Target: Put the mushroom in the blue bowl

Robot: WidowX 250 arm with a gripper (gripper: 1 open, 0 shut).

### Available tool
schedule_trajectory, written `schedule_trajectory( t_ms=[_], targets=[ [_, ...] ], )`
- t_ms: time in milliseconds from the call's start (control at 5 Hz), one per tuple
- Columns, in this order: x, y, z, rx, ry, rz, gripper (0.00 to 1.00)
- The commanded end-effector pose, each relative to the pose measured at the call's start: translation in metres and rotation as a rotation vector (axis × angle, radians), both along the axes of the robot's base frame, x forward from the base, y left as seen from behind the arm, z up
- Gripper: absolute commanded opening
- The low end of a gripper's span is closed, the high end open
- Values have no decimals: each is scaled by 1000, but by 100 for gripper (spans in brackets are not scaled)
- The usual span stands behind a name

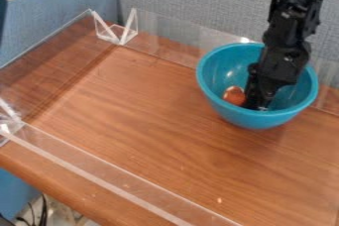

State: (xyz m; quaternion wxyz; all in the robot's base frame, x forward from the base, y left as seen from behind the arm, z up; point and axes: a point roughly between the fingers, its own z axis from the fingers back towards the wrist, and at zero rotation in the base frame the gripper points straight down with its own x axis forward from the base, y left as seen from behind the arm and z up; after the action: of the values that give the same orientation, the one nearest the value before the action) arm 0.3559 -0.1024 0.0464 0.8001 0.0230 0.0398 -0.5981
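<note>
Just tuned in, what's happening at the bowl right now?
The arm is reaching straight down into the blue bowl at the right of the wooden table. Its end effector sits low inside the bowl, and the mushroom shows as an orange patch right beside it, already within the bowl. Whether the fingers are closed on the mushroom or have let go cannot be told from this view.

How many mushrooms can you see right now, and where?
1. The mushroom sits inside the blue bowl, beside the gripper. More could be hidden behind the arm or the bowl wall.
</note>
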Motion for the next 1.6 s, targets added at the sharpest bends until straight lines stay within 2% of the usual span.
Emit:
schedule_trajectory(
  t_ms=[0, 200, 400, 600, 800, 1200, 1400],
  targets=[
    [8, -18, 42, -45, -84, -9, 0],
    [-4, -19, 46, -54, -87, 4, 0],
    [-16, -23, 49, -66, -90, 18, 100],
    [-18, -30, 41, -78, -90, -24, 0],
    [-17, -33, 35, -87, -96, -43, 0],
    [-1, -45, 42, -94, -120, 136, 0],
    [6, -47, 49, -103, -122, 82, 0]
  ],
)
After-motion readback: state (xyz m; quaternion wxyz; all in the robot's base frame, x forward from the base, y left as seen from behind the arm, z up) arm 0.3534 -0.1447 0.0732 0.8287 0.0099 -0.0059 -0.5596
